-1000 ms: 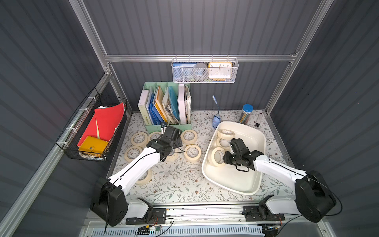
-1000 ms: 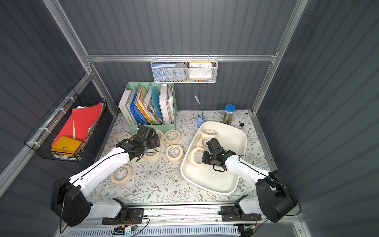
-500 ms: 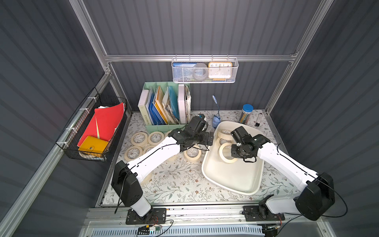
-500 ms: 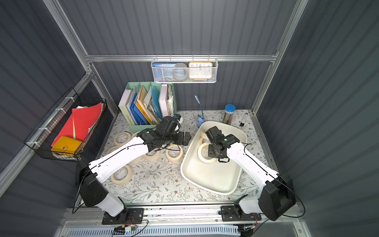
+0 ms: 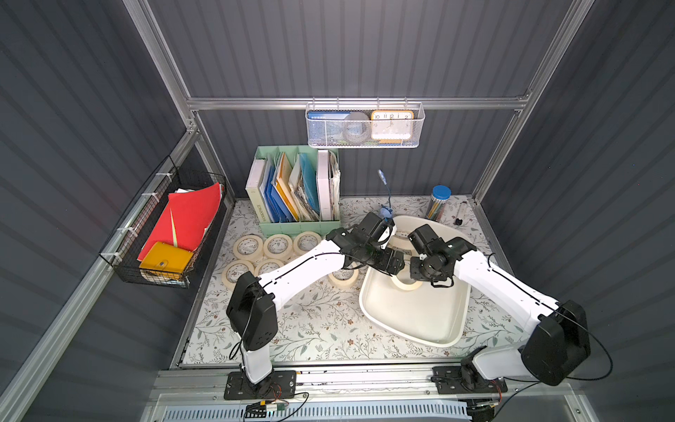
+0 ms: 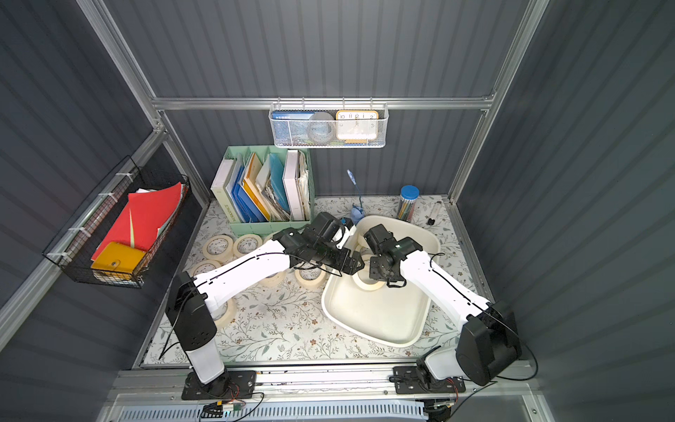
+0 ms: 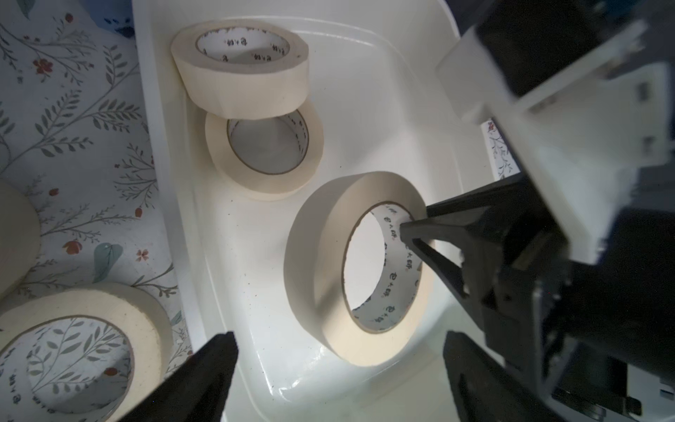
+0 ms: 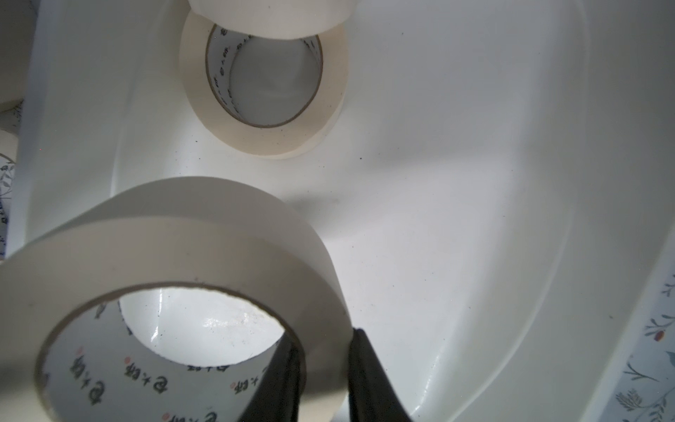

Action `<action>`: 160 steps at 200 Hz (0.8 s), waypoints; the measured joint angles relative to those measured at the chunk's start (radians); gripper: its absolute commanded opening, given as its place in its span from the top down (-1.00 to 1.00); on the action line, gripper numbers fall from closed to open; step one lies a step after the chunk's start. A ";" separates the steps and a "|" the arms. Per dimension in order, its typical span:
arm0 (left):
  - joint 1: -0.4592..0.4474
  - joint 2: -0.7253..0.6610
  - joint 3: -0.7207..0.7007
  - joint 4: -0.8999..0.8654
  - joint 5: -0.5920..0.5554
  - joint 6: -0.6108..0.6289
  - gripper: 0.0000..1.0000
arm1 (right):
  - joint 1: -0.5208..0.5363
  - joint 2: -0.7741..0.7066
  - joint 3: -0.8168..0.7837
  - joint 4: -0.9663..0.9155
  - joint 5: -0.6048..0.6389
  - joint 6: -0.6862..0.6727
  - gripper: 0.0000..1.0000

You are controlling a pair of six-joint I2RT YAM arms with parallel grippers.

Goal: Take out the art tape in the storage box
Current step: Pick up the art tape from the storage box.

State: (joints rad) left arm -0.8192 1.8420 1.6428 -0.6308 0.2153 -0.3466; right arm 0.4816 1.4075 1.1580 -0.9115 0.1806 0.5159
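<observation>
Inside the storage box [image 5: 420, 321]: one art tape roll [image 7: 314, 263] tilted on edge; two more rolls [image 7: 241, 87] at the far end, one leaning on the other.
Right pincer [image 8: 321, 376]: clenched on the tilted roll's wall, one finger in the core, one outside.
Left pincer [image 7: 339, 339]: released, jaws wide, just beside that roll, holding nothing.
Counter [image 5: 321, 321]: floral; other tape rolls [image 5: 267, 246] lie flat outside the box, near the green file organizer [image 5: 296, 228].
</observation>
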 measured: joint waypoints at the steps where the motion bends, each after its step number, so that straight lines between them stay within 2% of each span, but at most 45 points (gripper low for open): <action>1: 0.000 0.001 0.000 0.000 -0.001 0.000 -0.85 | 0.000 0.000 0.000 0.000 -0.001 0.000 1.00; 52: 0.000 0.038 0.001 -0.026 -0.079 0.024 -0.80 | 0.005 -0.030 0.004 0.008 -0.051 0.003 1.00; 71: 0.000 0.059 0.021 -0.027 -0.090 0.032 -0.66 | 0.021 -0.032 0.003 0.010 -0.069 0.008 1.00; 87: 0.000 0.088 0.039 -0.020 -0.095 0.035 -0.32 | 0.038 -0.033 0.001 0.013 -0.081 0.014 1.00; 117: -0.008 0.116 0.041 -0.007 -0.096 0.043 0.73 | 0.050 -0.035 -0.005 0.030 -0.092 0.025 1.00; 125: -0.014 0.121 0.040 -0.014 -0.119 0.041 0.95 | 0.052 -0.041 -0.005 0.039 -0.092 0.026 1.00; 129: -0.016 0.127 0.040 -0.021 -0.132 0.041 1.00 | 0.055 -0.045 -0.004 0.045 -0.095 0.026 1.00; 160: -0.015 0.138 0.039 -0.026 -0.144 0.043 1.00 | 0.058 -0.056 -0.004 0.060 -0.099 0.026 1.00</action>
State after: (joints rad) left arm -0.8341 1.9800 1.6821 -0.6571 0.0715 -0.3035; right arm 0.5392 1.3514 1.1542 -0.8516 0.0818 0.5423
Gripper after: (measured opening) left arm 0.237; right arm 0.242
